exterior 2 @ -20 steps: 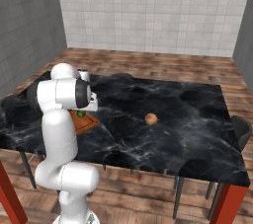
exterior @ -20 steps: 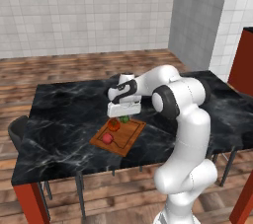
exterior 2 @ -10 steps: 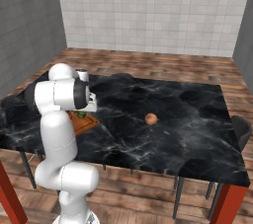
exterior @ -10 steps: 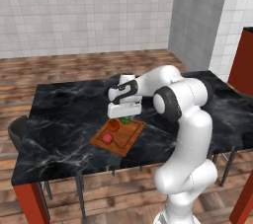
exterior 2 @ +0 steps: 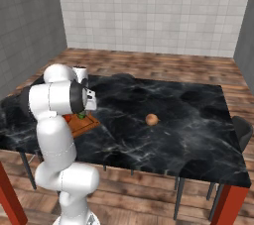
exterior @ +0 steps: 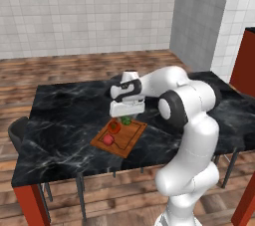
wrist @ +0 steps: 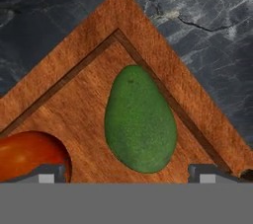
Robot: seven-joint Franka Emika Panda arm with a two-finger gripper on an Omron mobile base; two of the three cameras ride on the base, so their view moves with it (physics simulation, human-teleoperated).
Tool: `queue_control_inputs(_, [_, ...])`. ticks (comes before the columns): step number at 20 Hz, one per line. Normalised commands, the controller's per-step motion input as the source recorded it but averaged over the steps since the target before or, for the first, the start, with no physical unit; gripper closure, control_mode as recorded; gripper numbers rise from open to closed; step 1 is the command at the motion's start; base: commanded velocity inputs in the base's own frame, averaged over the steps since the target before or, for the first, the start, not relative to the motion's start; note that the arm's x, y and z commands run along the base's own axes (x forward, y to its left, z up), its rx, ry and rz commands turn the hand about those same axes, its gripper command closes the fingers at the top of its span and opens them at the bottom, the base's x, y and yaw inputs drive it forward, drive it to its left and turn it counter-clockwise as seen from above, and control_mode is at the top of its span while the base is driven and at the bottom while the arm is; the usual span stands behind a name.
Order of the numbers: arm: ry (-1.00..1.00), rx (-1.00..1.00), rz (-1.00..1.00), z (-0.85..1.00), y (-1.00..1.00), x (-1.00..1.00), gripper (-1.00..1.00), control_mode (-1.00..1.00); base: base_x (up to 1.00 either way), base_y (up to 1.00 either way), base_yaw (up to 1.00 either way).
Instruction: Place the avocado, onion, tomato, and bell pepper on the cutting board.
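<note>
You see the avocado lying flat on the cutting board, narrow end toward its corner; the gripper stands wide open, holding nothing.

The avocado lies on the cutting board near one corner, inside its groove, with the tomato beside it and the bell pepper farther along. The board rests on the table; the onion sits well apart on it.
</note>
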Motion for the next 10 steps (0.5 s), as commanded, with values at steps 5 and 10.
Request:
queue_control_inputs(5, [-0.03, 0.0, 0.0, 0.53, -0.05, -0.16, -1.0, -1.0, 0.0, 0.0, 0.0])
queue_control_inputs(10, [-0.04, 0.0, 0.0, 0.66, -0.12, -0.12, -1.0, -1.0, 0.0, 0.0, 0.0])
